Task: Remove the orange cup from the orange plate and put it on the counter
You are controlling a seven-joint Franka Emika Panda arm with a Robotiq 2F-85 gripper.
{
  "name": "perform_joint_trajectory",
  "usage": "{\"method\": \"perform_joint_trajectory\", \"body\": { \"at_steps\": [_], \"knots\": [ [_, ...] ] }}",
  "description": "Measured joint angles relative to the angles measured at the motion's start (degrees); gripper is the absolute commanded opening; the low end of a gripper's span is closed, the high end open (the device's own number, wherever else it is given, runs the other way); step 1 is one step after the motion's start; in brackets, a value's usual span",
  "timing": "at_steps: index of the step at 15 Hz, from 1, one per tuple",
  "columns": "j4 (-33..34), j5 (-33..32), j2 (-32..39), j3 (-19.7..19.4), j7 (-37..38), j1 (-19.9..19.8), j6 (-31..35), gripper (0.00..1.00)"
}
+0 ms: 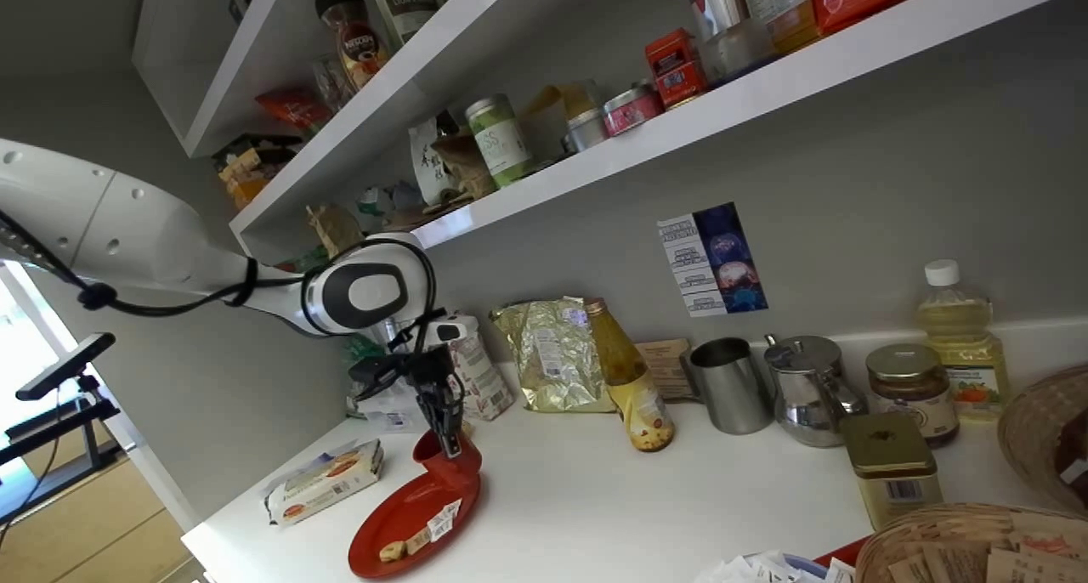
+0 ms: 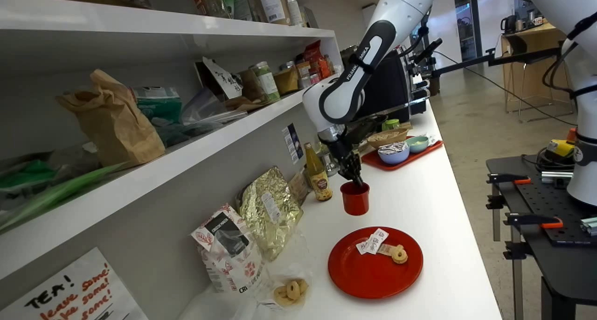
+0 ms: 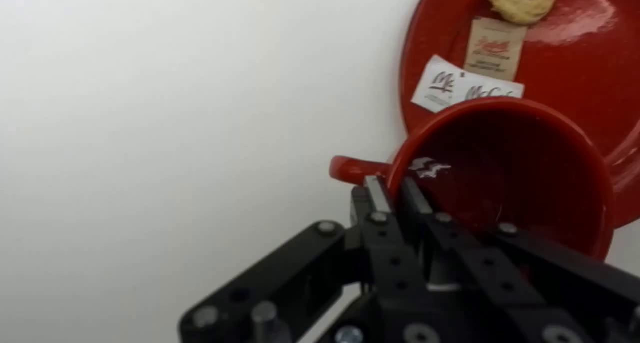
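In the wrist view, sees bare tabletop (image 3: pixel 175 133) at far left, presumably room for setting down. Finds the handle (image 3: pixel 356 169) next, ungrasped, pointing that way. Beside it, pinches the rim of the red cup (image 3: pixel 500 153) in the pincer (image 3: pixel 394 185), straddling the lip, likely for a slim, sure hold. At right, sees the red plate (image 3: pixel 570 78); in an exterior view, finds the cup (image 2: pixel 356 201) apart from the plate. Holds the cup clear of the tabletop.

A bottle (image 1: pixel 643 396) stands between a gold bag (image 1: pixel 554 353) and a steel pitcher (image 1: pixel 733 389).
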Motion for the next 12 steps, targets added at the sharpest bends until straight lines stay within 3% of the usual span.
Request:
{"method": "perform_joint_trajectory", "body": {
  "at_steps": [6, 12],
  "knots": [
    [-4.92, 0.08, -1.08, -4.79, -3.09, -6.22, 0.81, 0.03],
    [-8.20, -0.24, -1.07, -4.27, -3.79, -4.96, 0.81, 0.03]
  ]
}}
